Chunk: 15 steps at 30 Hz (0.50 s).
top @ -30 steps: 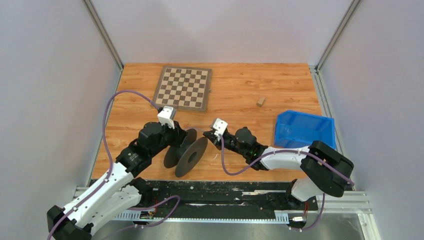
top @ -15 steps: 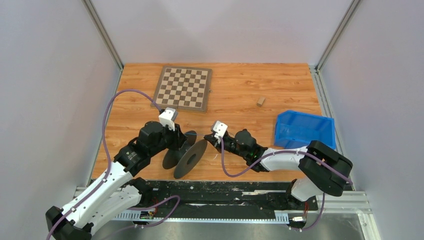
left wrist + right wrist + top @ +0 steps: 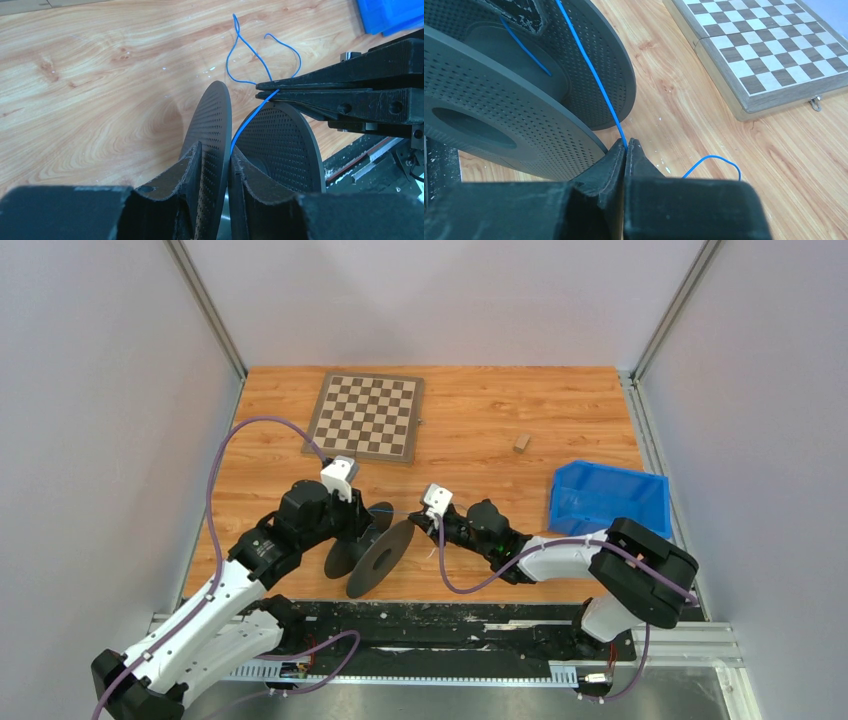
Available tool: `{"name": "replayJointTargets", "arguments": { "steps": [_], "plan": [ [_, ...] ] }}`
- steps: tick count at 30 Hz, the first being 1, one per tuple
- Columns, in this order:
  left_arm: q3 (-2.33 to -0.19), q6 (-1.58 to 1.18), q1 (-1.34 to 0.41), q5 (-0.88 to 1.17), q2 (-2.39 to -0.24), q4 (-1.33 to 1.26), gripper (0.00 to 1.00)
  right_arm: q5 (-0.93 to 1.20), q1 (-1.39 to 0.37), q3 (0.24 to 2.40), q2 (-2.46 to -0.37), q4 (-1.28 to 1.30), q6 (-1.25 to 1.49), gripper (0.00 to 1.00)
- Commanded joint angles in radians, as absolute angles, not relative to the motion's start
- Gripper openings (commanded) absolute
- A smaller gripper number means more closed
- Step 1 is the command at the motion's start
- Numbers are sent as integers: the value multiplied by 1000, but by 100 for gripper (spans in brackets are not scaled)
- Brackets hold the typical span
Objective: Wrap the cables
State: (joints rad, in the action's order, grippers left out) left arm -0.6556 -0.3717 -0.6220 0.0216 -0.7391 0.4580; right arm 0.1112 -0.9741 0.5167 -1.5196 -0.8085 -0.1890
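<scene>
Nearest me, the spool (image 3: 380, 552) stands on its rims on the table (image 3: 480, 410), between my two arms. My left claw (image 3: 215, 149) is closed on one perforated flange, a finger on each face of it. The cable (image 3: 589, 70), a thin blue wire, comes up out of the gap between the two flanges and runs straight to my right claw (image 3: 626, 145). That claw is clamped shut on it, with the wire pinched right at the tips, just beside the spool's rim. A short stretch of wire also lies against the hub. Past the pinch, the free end rests on the wood in loose loops. Farther out to the right sits the blue bin (image 3: 605, 498), with a small block (image 3: 521, 443) beyond it. The board (image 3: 365, 417) lies at the far left.
</scene>
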Motion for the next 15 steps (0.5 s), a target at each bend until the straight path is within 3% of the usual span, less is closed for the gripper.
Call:
{"name": "replayJointTargets", "arguments": {
  "steps": [1,6,12,15],
  "plan": [
    [-666,-359,-621,10,-770,547,32,115,-979,515,-1541,-839,-171,0],
    [-669,-356,-621,27,-799,557,29,112,-979,509,-1547,-850,-163,0],
    [-682,-347,-621,44,-821,552,5,113,-979,512,-1520,-838,-145,2],
    [-701,-352,-622,39,-820,552,0,115,-979,518,-1488,-818,-119,7]
  ]
}}
